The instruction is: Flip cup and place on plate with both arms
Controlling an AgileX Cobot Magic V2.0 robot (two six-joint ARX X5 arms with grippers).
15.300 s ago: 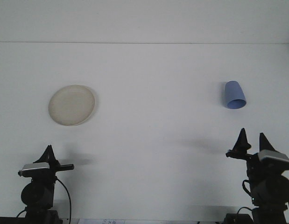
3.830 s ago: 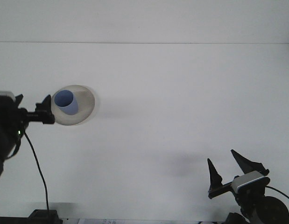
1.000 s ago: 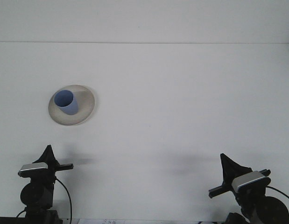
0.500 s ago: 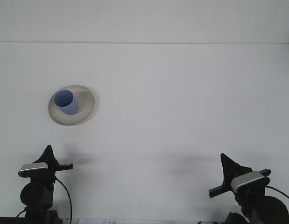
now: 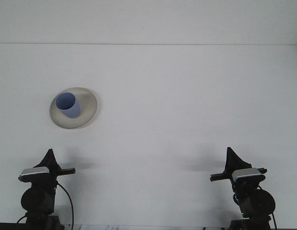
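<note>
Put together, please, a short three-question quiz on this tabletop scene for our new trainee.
1. True or false: the blue cup stands mouth-up on the plate.
2. Which gripper is nearer the plate: left gripper or right gripper?
3. Is either gripper touching the cup?

Key
1. True.
2. Left gripper.
3. No; both are low at the near edge, apart from the cup.

The blue cup, once lying far right on the desk, now stands upright on the plate at left; both arms have retreated near, and the right gripper has squared up.
</note>
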